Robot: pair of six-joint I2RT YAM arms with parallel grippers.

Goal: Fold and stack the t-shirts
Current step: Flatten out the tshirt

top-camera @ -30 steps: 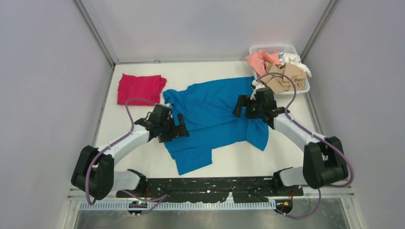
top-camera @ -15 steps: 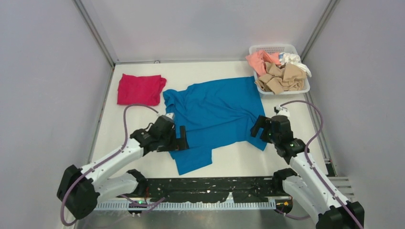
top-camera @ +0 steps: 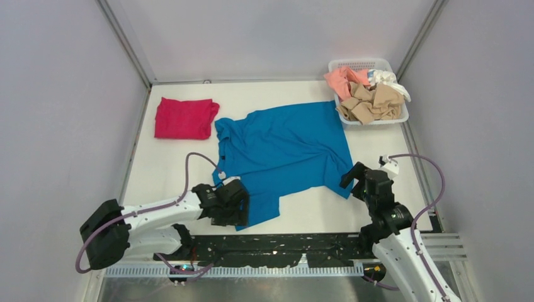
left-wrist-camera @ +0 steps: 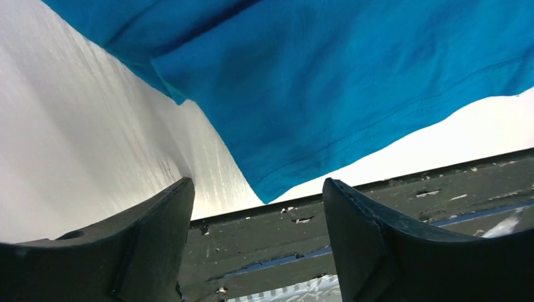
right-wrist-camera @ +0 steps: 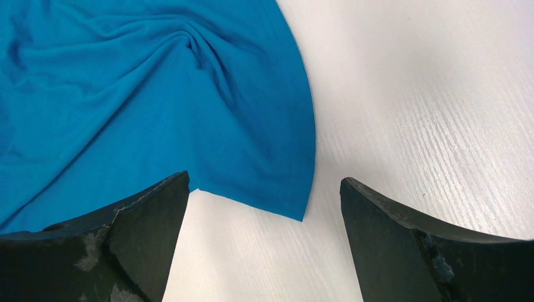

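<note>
The teal-blue t-shirt (top-camera: 283, 148) is spread flat, though wrinkled, at the middle of the table (top-camera: 157, 167), and its long axis is judged to run from about 1 o'clock to 7 o'clock in the top view. Its near-left corner, at 7 o'clock, is seen at 12 o'clock from the left gripper (left-wrist-camera: 258, 189), whose jaws are spread wide, with the hem tip lying in the gap and nothing held. Its near-right corner, at 5 o'clock, is found likewise at 12 o'clock from the right gripper (right-wrist-camera: 264, 185), also parted wide and empty, with the cloth tip between its two fingers. Each corner is thus nearest the arm on its own side, and a short advance and pinch is judged to be what the coming move calls for. The magenta-red t-shirt (top-camera: 184, 117) is laid folded at 10 o'clock of the teal one, just beside it. At 2 o'clock the white basket (top-camera: 359, 61) is seen, in which the peach t-shirt (top-camera: 340, 80), tan t-shirt (top-camera: 371, 100) and white t-shirt (top-camera: 385, 77) are heaped unfolded
</note>
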